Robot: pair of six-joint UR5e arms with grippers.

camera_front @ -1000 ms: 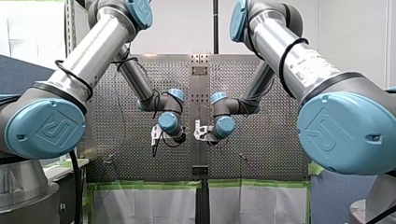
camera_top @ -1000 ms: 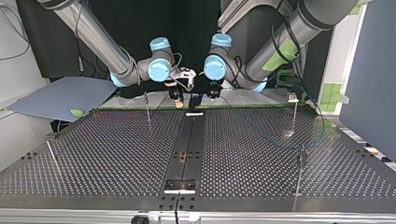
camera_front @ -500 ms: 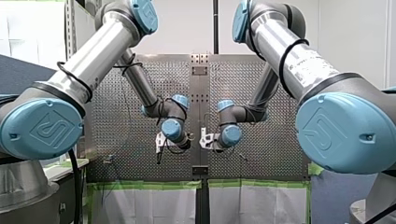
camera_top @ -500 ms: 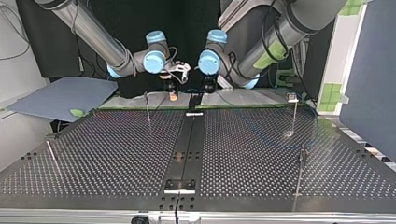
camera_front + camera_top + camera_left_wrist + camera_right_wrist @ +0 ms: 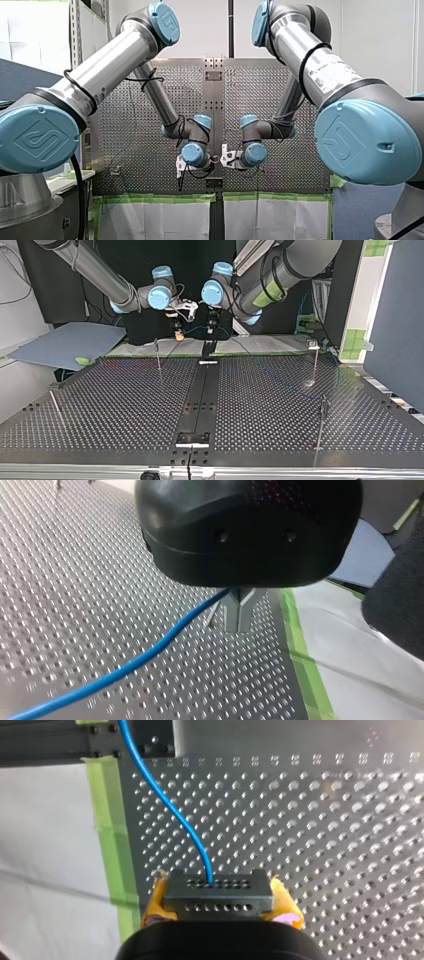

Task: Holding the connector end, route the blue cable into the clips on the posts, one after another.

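Observation:
In the right wrist view my right gripper [image 5: 220, 904] is shut on a dark grey connector block [image 5: 218, 890], its yellow pads [image 5: 156, 902] pressing on both sides. The blue cable [image 5: 165, 800] leaves the block and curves away over the perforated table [image 5: 325, 820]. In the left wrist view my left gripper [image 5: 239, 626] has its metal fingers [image 5: 235, 607] shut on the blue cable [image 5: 150, 652], which trails off beneath it. Seen in the top view, my right gripper [image 5: 176, 332] and my left gripper [image 5: 211, 328] hang close together above the table's far edge.
Thin posts stand on the table in the top view: one far left of centre [image 5: 158, 354], one far right with a clip [image 5: 314, 345], one near right [image 5: 322, 422], one leaning near left [image 5: 54, 405]. A blue sheet [image 5: 65, 342] lies beyond the table's left corner. Green tape [image 5: 112, 835] lines the edge.
Both grippers have moved together toward the table's edge on the arms' side, lower and rightward in the front view, higher and leftward in the top view. Their grips look unchanged.

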